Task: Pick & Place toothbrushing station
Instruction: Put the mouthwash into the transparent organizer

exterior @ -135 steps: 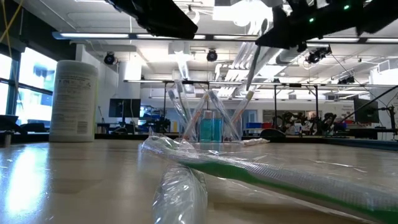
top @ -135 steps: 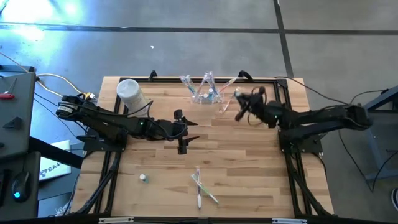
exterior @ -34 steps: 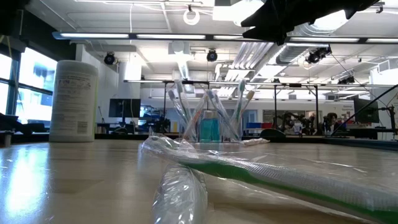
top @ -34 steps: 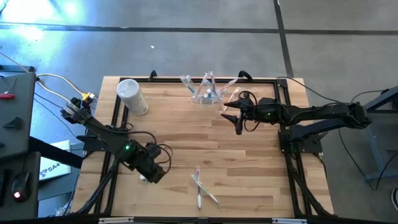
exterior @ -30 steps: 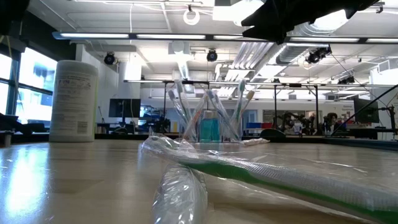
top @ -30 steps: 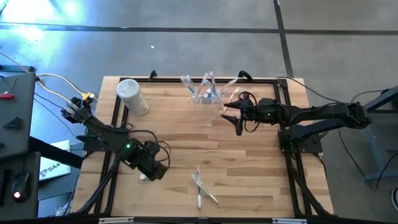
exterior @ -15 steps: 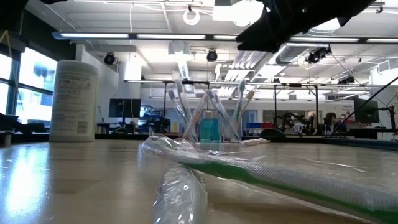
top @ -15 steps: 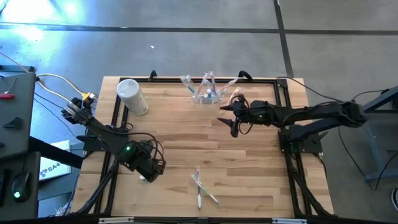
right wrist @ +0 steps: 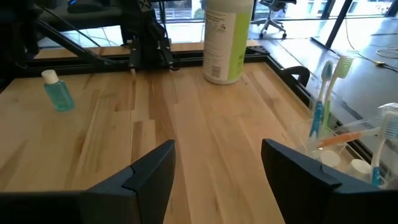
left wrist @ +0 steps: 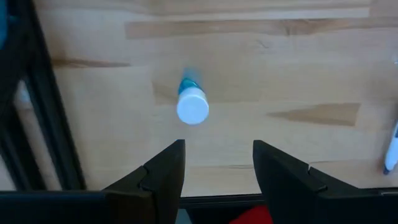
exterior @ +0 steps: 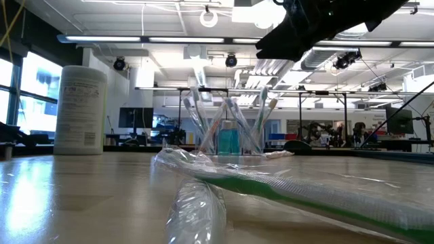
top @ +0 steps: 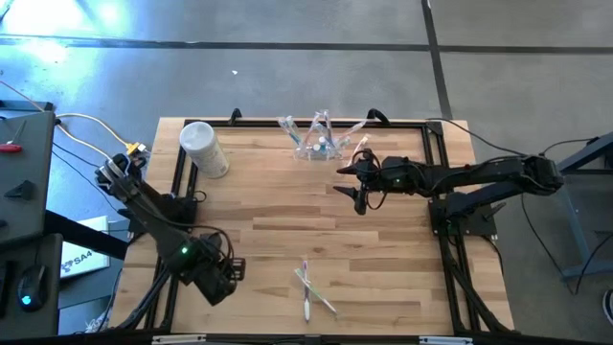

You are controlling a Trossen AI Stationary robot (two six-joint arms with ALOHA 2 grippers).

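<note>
At the table's far edge the toothbrushing station (top: 317, 146) sits untouched, with the right gripper (top: 360, 196) just beside it, fingers apart and empty, probably waiting, while the left gripper (left wrist: 217, 163) hovers spread over a small bottle (left wrist: 192, 104).

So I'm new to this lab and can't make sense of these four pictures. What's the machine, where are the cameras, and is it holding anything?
Two dark robot arms work at a wooden table. One camera looks down from above, one sits at table height, and one rides on each wrist. The left gripper hovers over a small blue bottle with a white cap, fingers open and empty. The right gripper hangs near the clear toothbrush holder, also open and empty. A white canister stands at the far left, and wrapped toothbrushes lie near the front edge.
</note>
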